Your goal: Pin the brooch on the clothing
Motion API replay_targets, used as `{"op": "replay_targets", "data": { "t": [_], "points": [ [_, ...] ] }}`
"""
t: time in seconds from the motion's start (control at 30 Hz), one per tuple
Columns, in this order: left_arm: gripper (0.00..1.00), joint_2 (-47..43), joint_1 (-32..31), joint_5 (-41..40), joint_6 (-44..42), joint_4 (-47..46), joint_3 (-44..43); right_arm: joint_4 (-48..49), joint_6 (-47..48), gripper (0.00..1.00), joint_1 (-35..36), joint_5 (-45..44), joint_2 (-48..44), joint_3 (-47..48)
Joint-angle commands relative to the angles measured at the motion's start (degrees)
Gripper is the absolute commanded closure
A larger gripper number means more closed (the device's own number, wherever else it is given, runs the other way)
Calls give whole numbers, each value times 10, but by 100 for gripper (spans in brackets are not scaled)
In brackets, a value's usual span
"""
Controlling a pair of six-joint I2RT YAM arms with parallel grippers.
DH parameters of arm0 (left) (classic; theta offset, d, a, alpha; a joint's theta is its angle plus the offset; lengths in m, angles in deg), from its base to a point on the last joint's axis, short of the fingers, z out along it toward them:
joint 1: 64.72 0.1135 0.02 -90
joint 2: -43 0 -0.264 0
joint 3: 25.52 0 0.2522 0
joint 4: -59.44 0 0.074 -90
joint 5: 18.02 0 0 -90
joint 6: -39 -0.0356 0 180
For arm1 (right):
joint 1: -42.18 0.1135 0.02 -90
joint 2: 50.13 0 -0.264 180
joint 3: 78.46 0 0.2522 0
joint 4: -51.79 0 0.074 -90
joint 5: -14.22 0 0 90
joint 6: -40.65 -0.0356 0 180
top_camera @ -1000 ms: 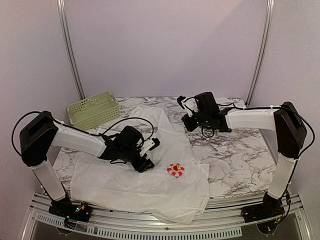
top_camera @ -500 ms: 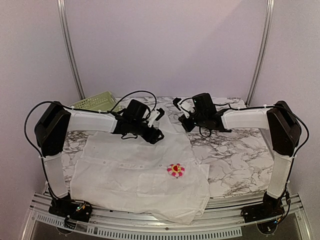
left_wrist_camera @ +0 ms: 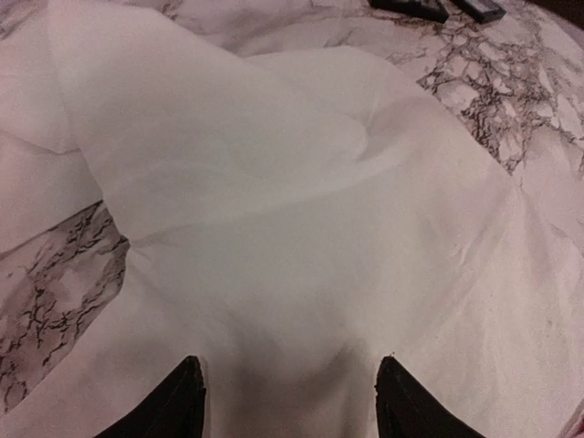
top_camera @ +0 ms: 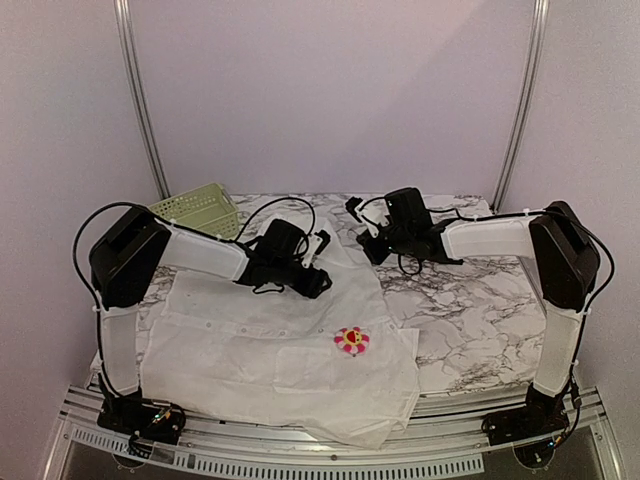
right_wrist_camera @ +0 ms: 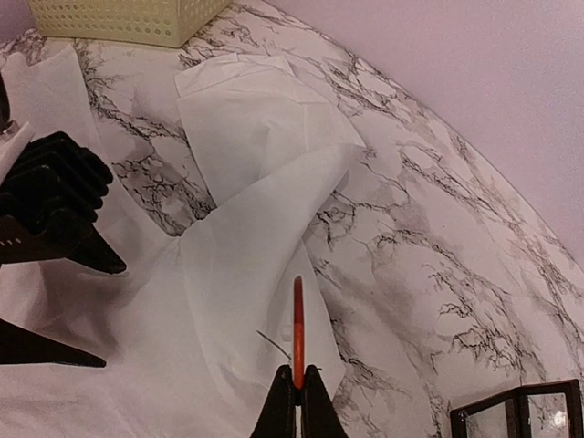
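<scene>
The brooch (top_camera: 351,341), a small pink and red flower with a yellow centre, lies on the white shirt (top_camera: 250,350) at about 3 o'clock from the garment's middle, with neither gripper touching it. The shirt is spread flat over the near left half of the marble table (top_camera: 470,310), and one fold runs up towards 12 o'clock. The left gripper (top_camera: 322,262) hangs over that upper part, at 11 o'clock from the brooch, with its jaws apart and only cloth below them. At 12 to 1 o'clock from the brooch, the right gripper (right_wrist_camera: 297,372) is clenched on a thin orange strip (right_wrist_camera: 297,319) that sticks out past its tips. A pale green basket (top_camera: 195,208) sits at the table's 10 o'clock corner.
</scene>
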Motion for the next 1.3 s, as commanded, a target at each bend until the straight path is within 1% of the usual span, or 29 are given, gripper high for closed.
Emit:
{"op": "replay_targets", "data": {
  "t": [0.0,0.07,0.1,0.17,0.27,0.3,0.33,0.43,0.47,0.57,0.7,0.83,0.93,1.0,1.1,1.17,1.27],
  "points": [
    [39,11,-17,-20,41,-40,25,4,4,100,-3,8,14,12],
    [46,15,-20,-30,56,-44,29,2,4,100,-3,14,14,12],
    [52,14,-22,-33,61,-44,31,2,3,100,-2,16,14,11],
    [64,14,-24,-32,67,-46,31,3,-1,100,-2,18,15,10],
    [87,8,-25,-18,66,-43,21,4,-1,100,-2,14,18,9],
    [95,5,-25,-9,61,-27,11,4,0,100,-3,14,18,9],
    [100,1,-24,1,52,-9,-2,5,1,100,-3,15,17,7],
    [100,-22,-17,48,43,39,-35,9,10,100,-2,23,7,2],
    [100,-33,-12,71,45,62,-36,9,12,100,-2,27,5,1],
    [100,-66,0,139,53,88,-37,3,18,100,0,31,-3,-1],
    [100,-104,6,184,32,128,-35,0,17,100,1,34,-20,-8],
    [100,-136,7,193,6,114,-9,12,5,100,2,38,-41,-27],
    [100,-140,9,198,6,118,-17,11,-3,100,4,42,-54,-31],
    [100,-155,9,209,8,118,-20,11,-5,100,11,43,-63,-35],
    [100,-194,8,240,9,95,-1,10,4,100,20,40,-83,-44],
    [100,-218,8,256,19,75,25,6,-2,100,21,44,-98,-49],
    [100,-220,21,243,59,41,54,10,-17,100,22,50,-116,-62]
  ]
}}
